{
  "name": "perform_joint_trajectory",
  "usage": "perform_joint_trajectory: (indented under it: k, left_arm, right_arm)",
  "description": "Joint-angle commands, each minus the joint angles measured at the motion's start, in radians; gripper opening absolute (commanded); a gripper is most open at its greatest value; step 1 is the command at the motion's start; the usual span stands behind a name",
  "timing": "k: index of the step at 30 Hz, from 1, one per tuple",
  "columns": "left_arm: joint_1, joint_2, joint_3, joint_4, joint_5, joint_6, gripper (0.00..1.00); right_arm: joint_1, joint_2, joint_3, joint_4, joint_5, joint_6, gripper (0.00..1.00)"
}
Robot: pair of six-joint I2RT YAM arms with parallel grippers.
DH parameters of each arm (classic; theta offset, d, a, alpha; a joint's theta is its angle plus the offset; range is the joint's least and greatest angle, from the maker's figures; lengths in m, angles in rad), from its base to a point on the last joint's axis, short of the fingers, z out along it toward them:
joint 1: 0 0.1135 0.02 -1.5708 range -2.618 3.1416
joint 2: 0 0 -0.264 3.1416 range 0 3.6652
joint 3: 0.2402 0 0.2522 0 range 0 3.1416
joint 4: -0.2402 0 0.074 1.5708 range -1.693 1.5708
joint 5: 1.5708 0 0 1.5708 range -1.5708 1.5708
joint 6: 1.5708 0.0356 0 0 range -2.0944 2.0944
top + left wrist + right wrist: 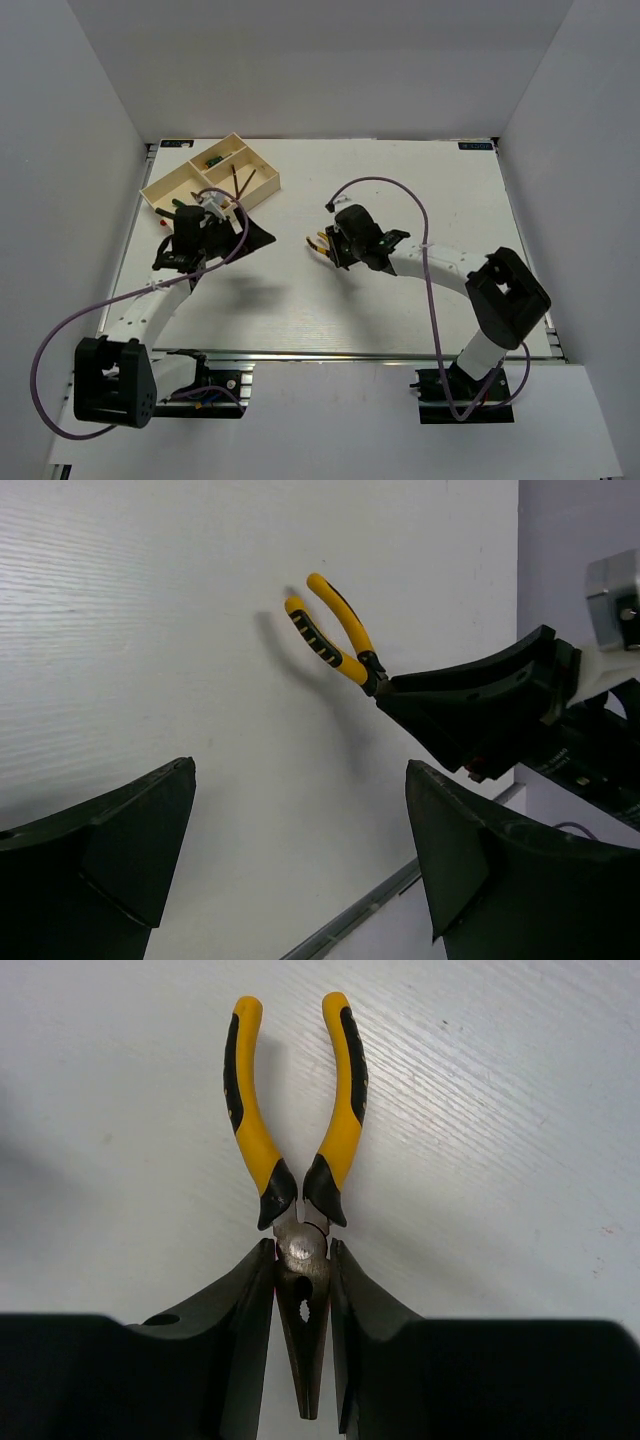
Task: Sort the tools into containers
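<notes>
My left claw (255, 233) stood wide apart with nothing between its fingers (100, 850), pointing out across the white table (400, 320) toward my other arm. The cream tray (178, 183) sat just behind and to the outer side of that claw, close to it but not touching. In one of the tray's small compartments lay a small green piece (213, 160). In the small compartment beside it lay thin dark rods (240, 182). Whether the rods leaned on the wall I could not tell.

Straight ahead of my left claw, well apart from it, were the yellow-handled pliers (335, 630), held by the right claw (470, 705).

My right claw (302, 1290) was clamped on those pliers (262, 1150). Its two fingers (240, 1330) pressed the grey metal nose from either side, just below the pivot. The nose ran back between the fingers toward my wrist. The yellow and black handles stuck out forward past the fingertips, spread in a narrow V, toward my left arm. From above, the handles (318, 241) showed just beyond the claw's tip (332, 247). Their ends did not touch the table.
</notes>
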Motion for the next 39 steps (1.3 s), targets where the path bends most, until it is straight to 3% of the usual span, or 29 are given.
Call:
perform_joint_trajectory:
  k: [1,16,31,37,38,39]
  left_arm:
    - [-0.067,0.023,0.052,0.086,-0.026,-0.063,0.94]
    - [-0.312,0.209,0.130,0.194,-0.166,-0.258,0.94]
    - [-0.395,0.362,0.182,0.300,-0.215,-0.388,0.93]
    - [-0.413,0.385,0.179,0.384,-0.194,-0.441,0.79]
    - [-0.413,0.388,0.178,0.404,-0.189,-0.456,0.74]
    - [-0.413,0.395,0.176,0.415,-0.177,-0.464,0.58]
  right_arm:
    - [0.018,-0.099,-0.023,0.057,-0.021,0.036,0.00]
    - [0.038,-0.266,-0.111,0.151,-0.009,0.058,0.00]
    - [0.044,-0.377,-0.193,0.217,-0.032,0.053,0.00]
    - [0.043,-0.404,-0.230,0.244,-0.052,0.056,0.00]
    - [0.044,-0.404,-0.230,0.244,-0.053,0.056,0.00]
    - [0.046,-0.404,-0.233,0.244,-0.053,0.059,0.00]
